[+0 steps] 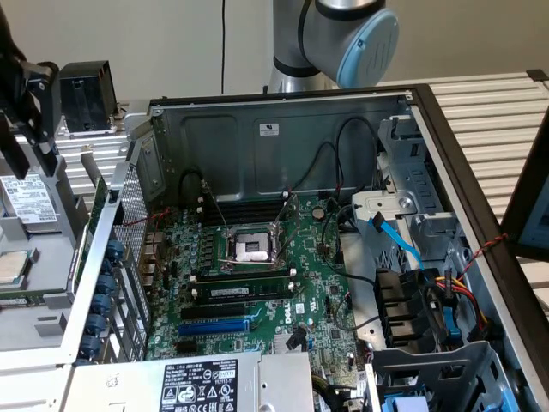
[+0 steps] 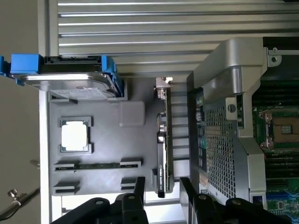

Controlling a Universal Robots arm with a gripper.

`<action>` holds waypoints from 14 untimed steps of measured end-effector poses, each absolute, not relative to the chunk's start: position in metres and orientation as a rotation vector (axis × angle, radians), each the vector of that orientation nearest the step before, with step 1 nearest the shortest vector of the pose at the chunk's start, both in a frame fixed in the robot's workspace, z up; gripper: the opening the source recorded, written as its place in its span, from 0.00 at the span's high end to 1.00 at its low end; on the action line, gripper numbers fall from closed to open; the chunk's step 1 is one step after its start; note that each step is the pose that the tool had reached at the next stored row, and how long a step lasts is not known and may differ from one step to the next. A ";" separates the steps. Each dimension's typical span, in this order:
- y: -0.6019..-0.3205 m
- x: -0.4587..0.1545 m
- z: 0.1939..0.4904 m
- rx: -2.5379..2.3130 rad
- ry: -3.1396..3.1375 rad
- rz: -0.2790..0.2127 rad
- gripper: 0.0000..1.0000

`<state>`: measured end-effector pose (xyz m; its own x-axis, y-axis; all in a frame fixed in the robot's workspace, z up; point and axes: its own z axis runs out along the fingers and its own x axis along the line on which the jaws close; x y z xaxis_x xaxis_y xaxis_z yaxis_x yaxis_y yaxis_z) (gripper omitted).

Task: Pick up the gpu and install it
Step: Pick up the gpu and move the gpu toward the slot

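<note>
The gpu (image 2: 163,140) stands on edge in a slot of the grey parts tray (image 2: 107,140), beside the outer wall of the computer case. It shows as a thin dark card with a silver end bracket. In the exterior view the gpu (image 1: 99,210) is a thin green edge just outside the case's perforated wall. My gripper (image 2: 162,183) hovers over the card's near end, open, with a black finger (image 2: 139,184) on each side and a gap to the card. In the exterior view the gripper (image 1: 24,142) is the black shape at the upper left, above the tray.
The open case (image 1: 283,129) holds the green motherboard (image 1: 257,292) with a blue slot (image 1: 214,328) near its front. The tray also carries a hard drive in a blue caddy (image 2: 70,79), a CPU (image 2: 74,136) and a memory stick (image 2: 98,165). Cables and drive bays fill the case's right side.
</note>
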<state>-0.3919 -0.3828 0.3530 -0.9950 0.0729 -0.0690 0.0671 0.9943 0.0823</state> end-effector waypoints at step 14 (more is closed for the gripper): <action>-0.396 -0.393 0.336 0.117 3.048 0.189 0.58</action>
<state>-0.3935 -0.3964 0.3357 -0.9934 0.0816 -0.0803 0.0710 0.9894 0.1267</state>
